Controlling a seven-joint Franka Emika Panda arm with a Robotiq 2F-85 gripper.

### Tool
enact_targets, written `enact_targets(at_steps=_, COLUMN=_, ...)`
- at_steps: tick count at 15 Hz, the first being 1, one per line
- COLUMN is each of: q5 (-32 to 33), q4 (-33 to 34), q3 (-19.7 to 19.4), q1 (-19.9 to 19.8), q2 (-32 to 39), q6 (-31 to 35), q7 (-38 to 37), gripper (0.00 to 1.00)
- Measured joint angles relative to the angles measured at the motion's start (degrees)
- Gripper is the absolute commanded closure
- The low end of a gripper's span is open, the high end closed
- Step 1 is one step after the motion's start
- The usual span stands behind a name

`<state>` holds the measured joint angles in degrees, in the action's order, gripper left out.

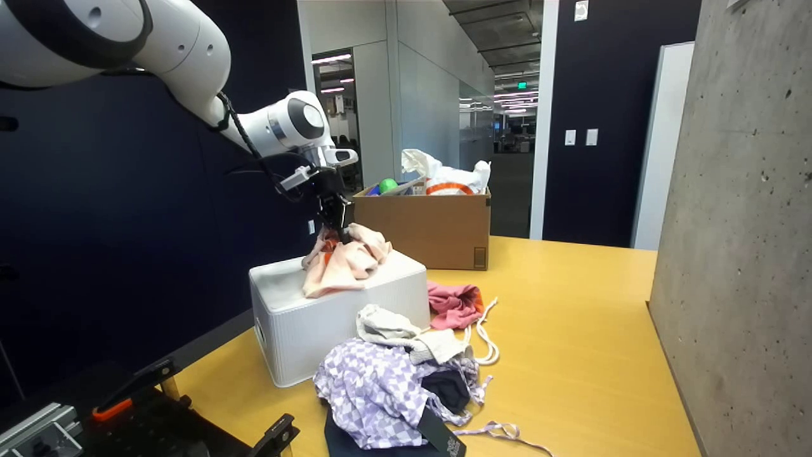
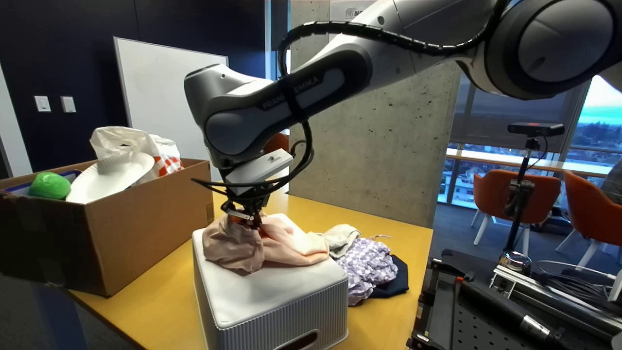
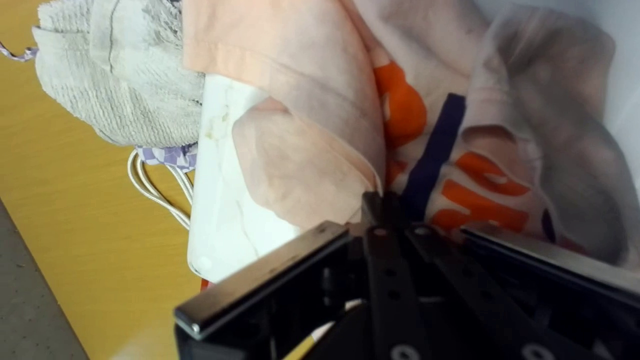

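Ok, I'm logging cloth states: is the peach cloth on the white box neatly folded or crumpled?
Crumpled: the peach cloth lies in uneven humps and wrinkles on the white box.

Office. Exterior view: glass partition [image 1: 476,120] at 1 o'clock; strip-lit workspace [image 1: 512,132] and green sign [image 1: 522,85] beyond. Exterior view: whiteboard [image 2: 167,82] at 10 o'clock against dark wall [image 2: 87,48]; orange chairs [image 2: 543,194] at 3 o'clock, before windows [image 2: 602,108] and long ledge [image 2: 493,158].

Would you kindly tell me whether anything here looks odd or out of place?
The white bin appears upside down: its closed side faces up beneath the peach cloth, and its handle slot sits low. Small brownish marks show on its top in the wrist view.
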<state>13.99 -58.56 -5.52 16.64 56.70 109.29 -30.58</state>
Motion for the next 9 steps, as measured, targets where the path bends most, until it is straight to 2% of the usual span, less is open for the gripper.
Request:
enact_targets(at_steps=5, q5=0.01, q4=-1.11, q3=-1.22, q1=-0.06, q2=-2.31, q6=-0.01, q7=-0.34, gripper=1.00)
enact_targets(at_steps=9, q5=0.01, q4=-6.40, q3=-3.55, q1=-1.05, q2=-7.54, q6=0.00, q7=-0.87, gripper=1.00)
